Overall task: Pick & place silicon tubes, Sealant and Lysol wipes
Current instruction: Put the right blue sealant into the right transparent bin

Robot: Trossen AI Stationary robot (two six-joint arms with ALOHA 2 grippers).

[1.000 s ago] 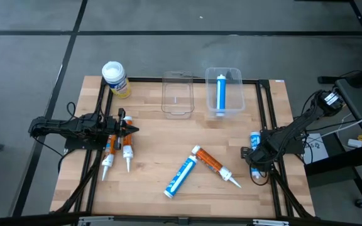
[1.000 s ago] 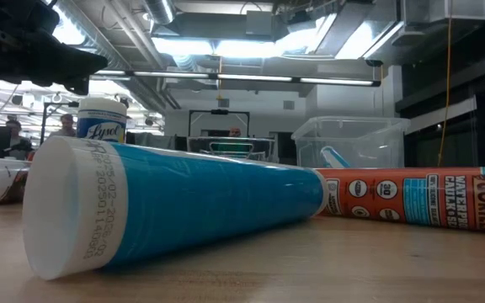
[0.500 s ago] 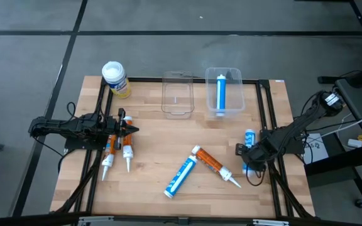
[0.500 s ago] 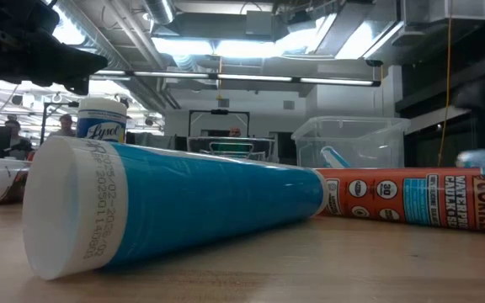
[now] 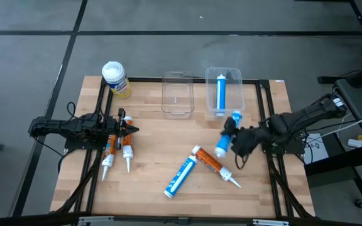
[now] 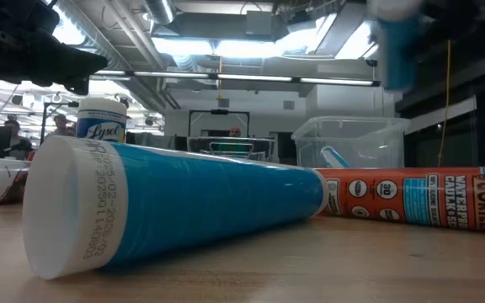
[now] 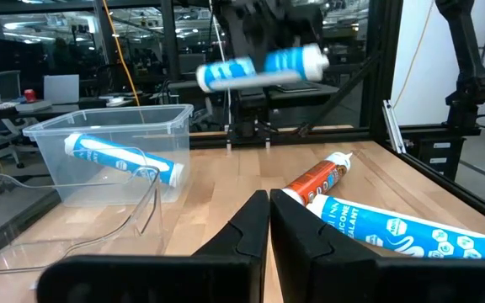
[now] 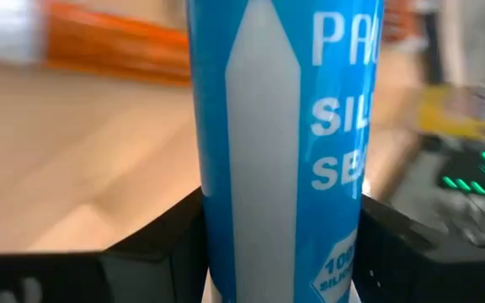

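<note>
Beside the bin, right tool grips blue tube; orange tube below.

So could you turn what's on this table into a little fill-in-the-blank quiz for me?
1. The right end effector holds a ___ tube.
2. The yellow-labelled wipes canister has a ___ lid.
3. The right bin holds ___ tube.
4. The middle bin holds ___.

Missing words: blue; white; one; nothing
</note>
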